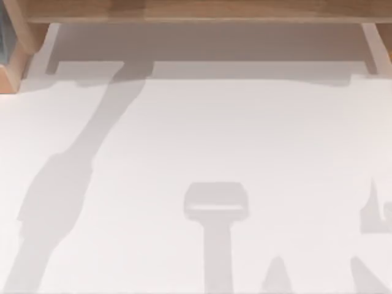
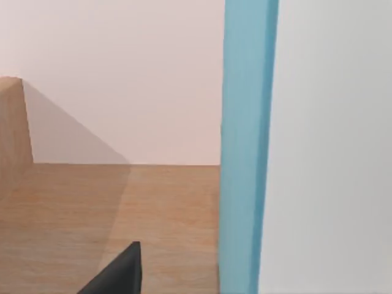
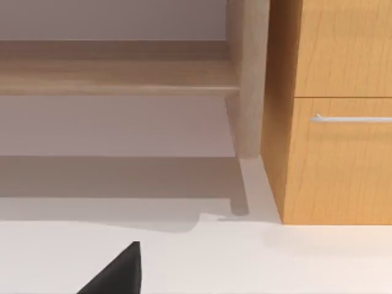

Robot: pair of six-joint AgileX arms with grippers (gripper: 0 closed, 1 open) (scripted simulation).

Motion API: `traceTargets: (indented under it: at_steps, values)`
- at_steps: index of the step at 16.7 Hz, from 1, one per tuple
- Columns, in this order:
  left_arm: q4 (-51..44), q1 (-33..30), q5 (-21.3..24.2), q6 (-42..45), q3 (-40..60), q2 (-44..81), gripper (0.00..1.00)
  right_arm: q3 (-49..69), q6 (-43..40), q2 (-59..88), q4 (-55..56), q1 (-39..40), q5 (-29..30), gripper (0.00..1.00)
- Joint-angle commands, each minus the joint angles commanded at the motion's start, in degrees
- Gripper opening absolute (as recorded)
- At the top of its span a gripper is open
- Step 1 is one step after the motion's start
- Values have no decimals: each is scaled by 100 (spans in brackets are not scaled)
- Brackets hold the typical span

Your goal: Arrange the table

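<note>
Left gripper (image 2: 116, 272): one dark fingertip visible in left wrist view. Right gripper (image 3: 116, 272): same, right wrist view.

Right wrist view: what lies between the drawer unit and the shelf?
A pale wooden post stands between the drawer unit and the shelf, its foot on the table.

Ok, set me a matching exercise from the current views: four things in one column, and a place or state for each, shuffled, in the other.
Things:
1. smooth flat white tabletop
2. tall light-blue upright panel
3. thin silver bar handle
4. light wooden framing

Places or states:
a. mounted on a wooden drawer front
b. runs along the far edge in the top view
c. carries long grey shadows
d. stands beside a wood-grain surface in the left wrist view

Pairs: 1-c, 2-d, 3-a, 4-b
</note>
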Motion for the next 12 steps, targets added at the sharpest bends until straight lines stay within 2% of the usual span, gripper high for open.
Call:
traceTargets:
  at_steps: [7, 12]
  values:
    - [-103, 43, 47, -3, 360, 258, 100, 0, 0, 0, 0, 0, 0, 100]
    - [-103, 43, 47, -3, 360, 258, 62, 0, 0, 0, 0, 0, 0, 100]
